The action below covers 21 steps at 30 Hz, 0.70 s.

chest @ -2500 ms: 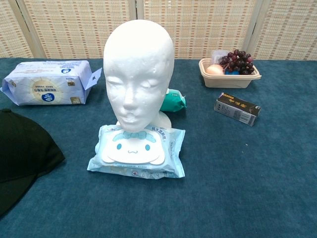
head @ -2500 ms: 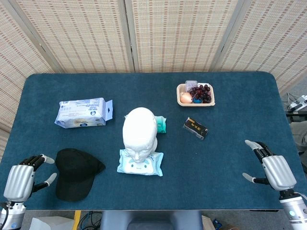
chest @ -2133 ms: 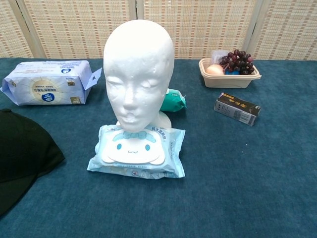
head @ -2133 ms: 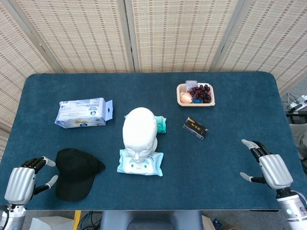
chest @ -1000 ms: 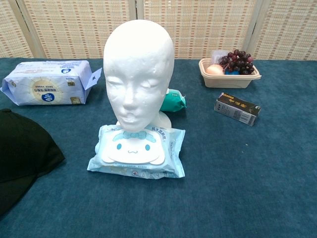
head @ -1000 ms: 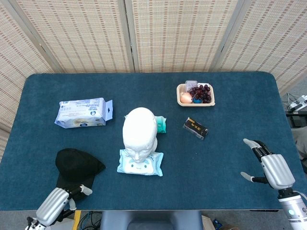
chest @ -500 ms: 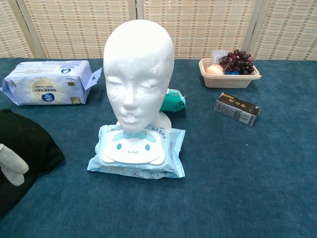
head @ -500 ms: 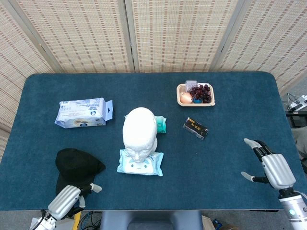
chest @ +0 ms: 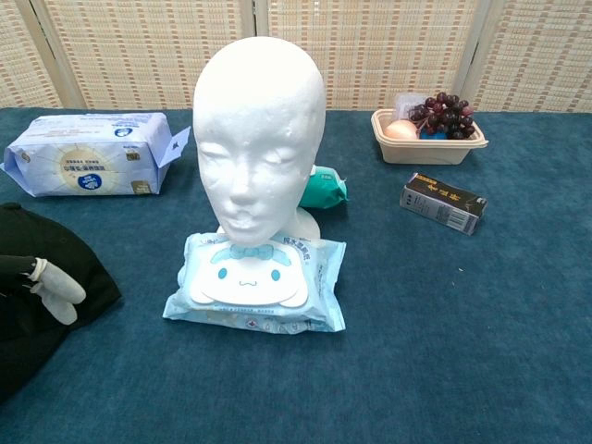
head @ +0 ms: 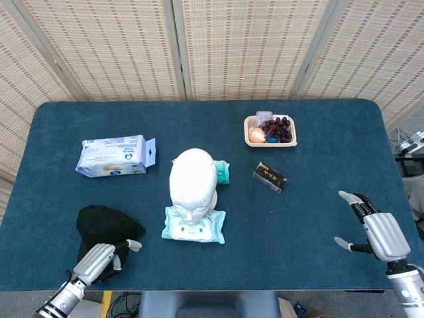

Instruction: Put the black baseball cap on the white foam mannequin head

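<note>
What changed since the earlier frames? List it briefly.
The left hand swung from the cap's left side round to its near edge and now lies over the black cap; a grip isn't clear. The right hand, mannequin head and other items stayed put.

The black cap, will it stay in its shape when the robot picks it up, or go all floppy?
Probably partly floppy. The black cap lies slumped and creased on the table, so its cloth crown likely sags when lifted. It looks light, so the left hand at its near edge should lift it easily. The brim may be stiffer, but the hand hides it.
</note>
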### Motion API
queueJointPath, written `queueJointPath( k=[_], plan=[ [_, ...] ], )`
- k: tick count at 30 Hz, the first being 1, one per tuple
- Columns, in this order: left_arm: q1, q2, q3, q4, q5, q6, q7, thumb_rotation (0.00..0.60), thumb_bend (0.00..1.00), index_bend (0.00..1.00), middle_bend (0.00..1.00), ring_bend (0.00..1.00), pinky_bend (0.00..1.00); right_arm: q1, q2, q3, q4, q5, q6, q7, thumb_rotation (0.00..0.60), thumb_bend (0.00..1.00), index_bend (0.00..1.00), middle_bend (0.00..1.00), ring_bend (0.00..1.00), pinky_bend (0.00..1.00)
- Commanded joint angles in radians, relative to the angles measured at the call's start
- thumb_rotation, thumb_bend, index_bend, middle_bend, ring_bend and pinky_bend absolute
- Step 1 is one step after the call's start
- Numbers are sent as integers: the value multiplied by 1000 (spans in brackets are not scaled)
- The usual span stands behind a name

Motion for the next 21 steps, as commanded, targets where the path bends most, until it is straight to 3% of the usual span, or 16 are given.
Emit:
queueJointPath(
  k=[1,21],
  plan=[
    [-13,-13,-15,17,-35,-23,-2,600,1000,250,302,355,548,0,0,0,0,0,1,1,600,0,54,202,142,483],
    [-29,-67,-90,125,-195,-51,14,600,1000,238,288,339,546,0,1,1,0,1,1,2,600,0,54,202,142,483]
  ],
)
